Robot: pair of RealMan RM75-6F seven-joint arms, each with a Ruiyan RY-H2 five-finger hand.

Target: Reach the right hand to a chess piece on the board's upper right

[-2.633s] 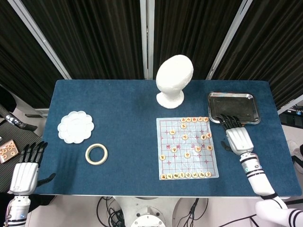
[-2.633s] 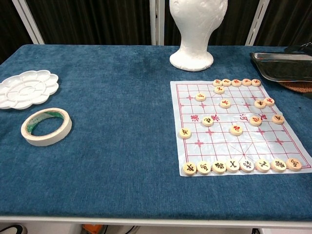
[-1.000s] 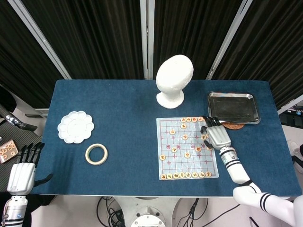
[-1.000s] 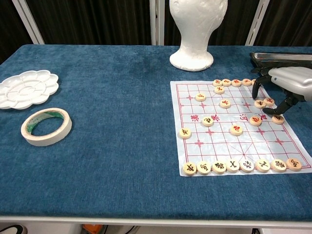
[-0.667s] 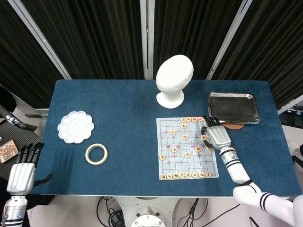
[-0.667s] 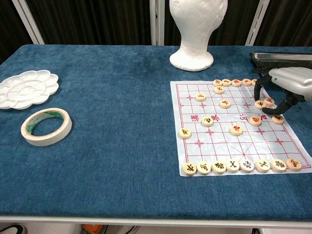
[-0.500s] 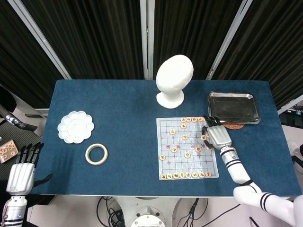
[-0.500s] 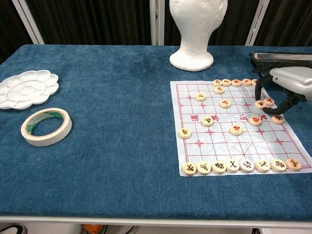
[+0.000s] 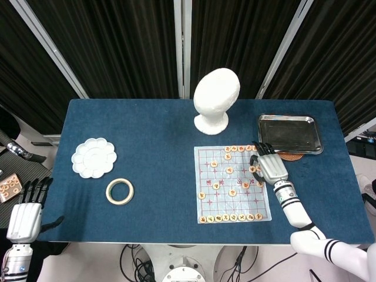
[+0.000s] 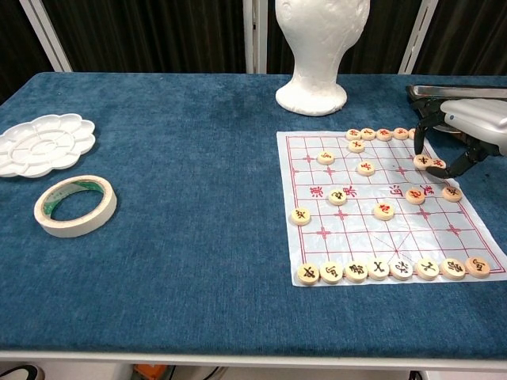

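Observation:
The paper chess board (image 9: 223, 194) lies on the blue table, with round wooden pieces along its far and near rows and scattered between. My right hand (image 9: 271, 167) is over the board's upper right edge, palm down. In the chest view the right hand (image 10: 467, 127) arches over two pieces (image 10: 428, 163), its fingertips (image 10: 420, 144) down beside them and nothing gripped. My left hand (image 9: 24, 217) hangs with fingers straight, off the table's near left corner.
A white foam head (image 9: 215, 100) stands behind the board. A metal tray (image 9: 289, 133) sits at the back right, with a brown coaster (image 9: 288, 157) at its near edge. A white palette (image 9: 94, 157) and a tape roll (image 9: 119, 191) lie on the left.
My right hand came from the table right of the board onto its upper right edge. In the last half second it shifted slightly up and away. The left hand barely moved.

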